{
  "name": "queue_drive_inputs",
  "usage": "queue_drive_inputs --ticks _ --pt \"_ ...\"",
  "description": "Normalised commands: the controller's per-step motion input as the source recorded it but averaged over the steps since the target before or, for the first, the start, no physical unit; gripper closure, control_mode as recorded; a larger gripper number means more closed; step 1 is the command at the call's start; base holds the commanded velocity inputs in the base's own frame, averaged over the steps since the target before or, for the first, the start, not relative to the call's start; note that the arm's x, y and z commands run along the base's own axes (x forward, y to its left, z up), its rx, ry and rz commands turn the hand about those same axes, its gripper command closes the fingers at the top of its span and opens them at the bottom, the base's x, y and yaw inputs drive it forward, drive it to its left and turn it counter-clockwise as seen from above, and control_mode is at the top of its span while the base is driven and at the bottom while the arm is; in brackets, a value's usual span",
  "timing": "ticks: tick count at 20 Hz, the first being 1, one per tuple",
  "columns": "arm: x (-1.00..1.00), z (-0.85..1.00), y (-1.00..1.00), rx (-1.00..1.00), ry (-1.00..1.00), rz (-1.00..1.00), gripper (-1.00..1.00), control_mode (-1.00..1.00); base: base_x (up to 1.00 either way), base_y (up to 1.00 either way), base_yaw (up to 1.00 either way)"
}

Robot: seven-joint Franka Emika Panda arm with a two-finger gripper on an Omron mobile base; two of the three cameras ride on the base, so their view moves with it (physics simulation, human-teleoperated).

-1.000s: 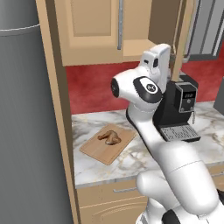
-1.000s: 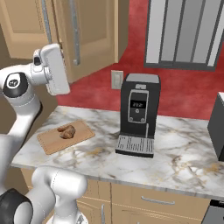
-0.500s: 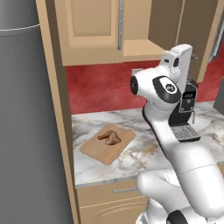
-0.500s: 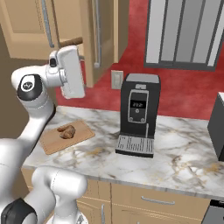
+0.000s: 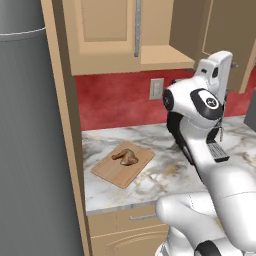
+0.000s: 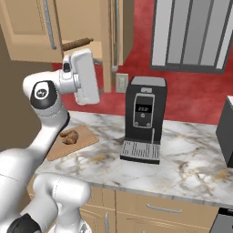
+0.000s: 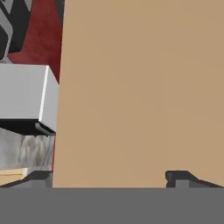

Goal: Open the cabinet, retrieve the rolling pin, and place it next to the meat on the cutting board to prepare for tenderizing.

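Note:
The cabinet has its left door shut. Its right door stands swung out, edge-on in the right base view. The rolling pin lies on the cabinet's bottom shelf, one end poking out. My white hand hangs just below that shelf, close to the open door. My gripper is open, and the door's plain tan face stands right in front of it with nothing held. The meat rests on the cutting board on the marble counter.
A black coffee machine stands on the counter right of the board. A wall socket sits on the red backsplash. A tall grey appliance closes off the left. Drawer fronts run under the counter.
My hand has swung right, away from the board side toward the open door. The right door has swung wider, which uncovered the rolling pin's end.

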Motion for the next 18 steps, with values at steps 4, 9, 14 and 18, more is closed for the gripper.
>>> queue_drive_inputs --ticks 4,9,14,18 --pt "0.01 -0.06 -0.16 0.00 0.01 0.00 -1.00 -1.00 0.00 0.00 0.00" --pt "-0.12 0.00 0.28 0.00 0.00 0.00 -1.00 -1.00 0.00 0.00 0.00" --pt "-0.14 -0.05 0.71 0.00 0.00 0.01 -1.00 -1.00 0.00 0.00 0.00" --pt "-0.08 -0.05 0.72 0.00 0.00 0.02 -1.00 -1.00 0.00 0.00 0.00"
